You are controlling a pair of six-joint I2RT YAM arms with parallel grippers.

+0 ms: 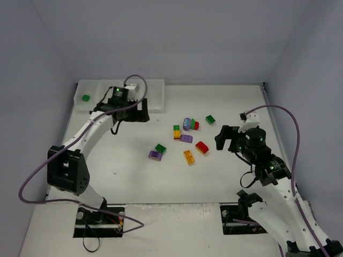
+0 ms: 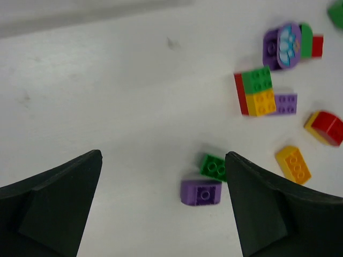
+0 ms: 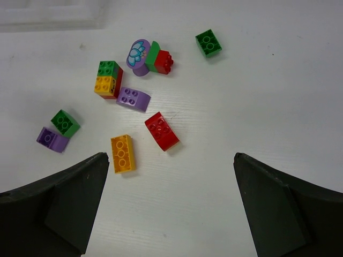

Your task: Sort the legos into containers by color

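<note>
Currently, left tool (image 2: 163, 160): jaws are held wide apart, nothing gripped, poised by the near wall of the tray (image 1: 155, 88). Right tool (image 3: 171, 160): likewise released and empty, raised beside the loose legos (image 1: 185, 139), which are scattered on the table (image 1: 134, 176), unsorted. One green brick (image 1: 86, 98) is lodged in the end compartment. Task is judged barely begun.

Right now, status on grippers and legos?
Left gripper, right gripper: both open, empty. One green lego in tray's leftmost compartment; other legos loose, centre. Nothing in the way.
</note>
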